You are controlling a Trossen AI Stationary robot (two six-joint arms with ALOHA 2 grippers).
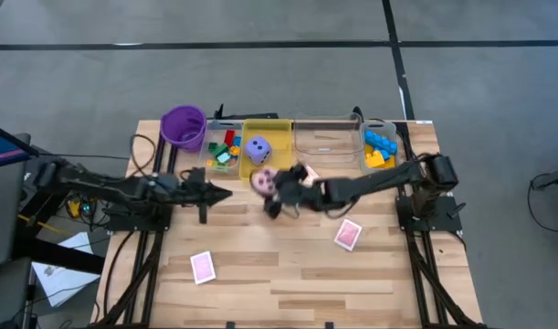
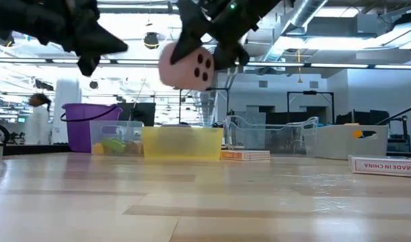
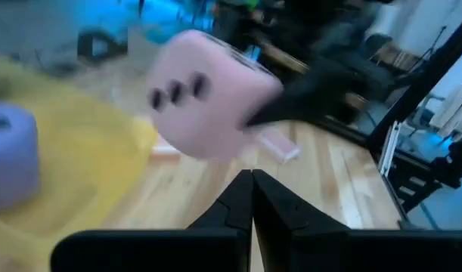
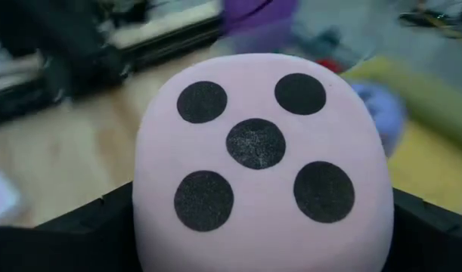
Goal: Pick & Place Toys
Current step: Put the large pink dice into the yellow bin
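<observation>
My right gripper (image 1: 271, 187) is shut on a pink foam die (image 1: 263, 181), which hangs in the air in front of the yellow bin (image 1: 280, 155). The die's five-dot face (image 4: 255, 143) looks back at the wrist. A purple die (image 1: 257, 149) lies inside the yellow bin. Coloured bricks (image 1: 224, 151) fill the clear bin left of it, and blue and yellow bricks (image 1: 379, 148) lie in the far-right bin. Three pink card packs lie flat on the table. My left gripper (image 1: 219, 194) hovers shut, left of the pink die, touching nothing. My right gripper pinches the pink die by two opposite sides (image 4: 144, 219) between its two fingers (image 4: 79, 230). The fingers come from the table's right side, slanting downward. The die is lifted well clear of the table (image 2: 186, 65).
A purple cup (image 1: 183, 126) stands at the far left of the row of bins. An empty clear bin (image 1: 326, 137) stands between the yellow bin and the bin with blue bricks. Bare wood lies across the near half of the table (image 1: 279, 283).
</observation>
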